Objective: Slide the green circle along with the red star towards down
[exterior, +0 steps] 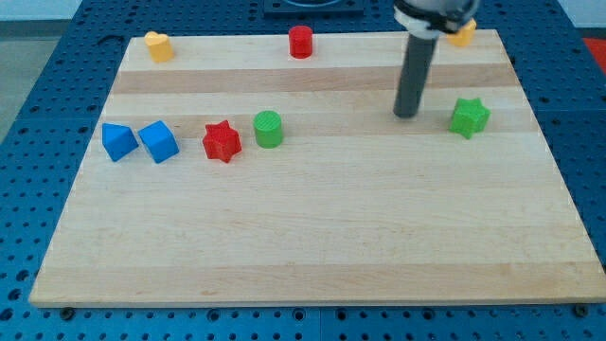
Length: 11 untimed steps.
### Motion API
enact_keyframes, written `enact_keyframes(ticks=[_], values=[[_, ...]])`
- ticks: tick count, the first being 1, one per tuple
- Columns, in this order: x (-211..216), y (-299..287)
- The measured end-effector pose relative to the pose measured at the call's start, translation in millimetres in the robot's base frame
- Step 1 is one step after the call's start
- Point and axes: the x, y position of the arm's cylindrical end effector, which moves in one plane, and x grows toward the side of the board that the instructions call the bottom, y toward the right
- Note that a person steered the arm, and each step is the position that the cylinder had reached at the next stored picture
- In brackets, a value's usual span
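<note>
Task apparently not begun: green circle (268,129) and red star (222,141) sit nearly touching at the counter's (312,246) left-centre, while my tip (406,114) (a bare rod, no fingers) stands well apart rightward.

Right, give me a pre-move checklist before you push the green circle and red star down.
1. My tip in view: ok.
2. Tip above the green circle: not ok, it stands far to the view's right, beside the green star.
3. Red star close beside the circle: ok.
4. Board below both clear: ok.
5. Blue blocks apart from the red star: ok, narrowly.
</note>
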Motion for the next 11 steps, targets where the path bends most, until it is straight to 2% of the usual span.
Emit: enact_keyframes(ticks=[1, 2, 4, 6, 7, 9, 10, 11], values=[[-19, -54], [-4, -100], [58, -165], [24, -171], [35, -196], [113, -244], [114, -239], [98, -205]])
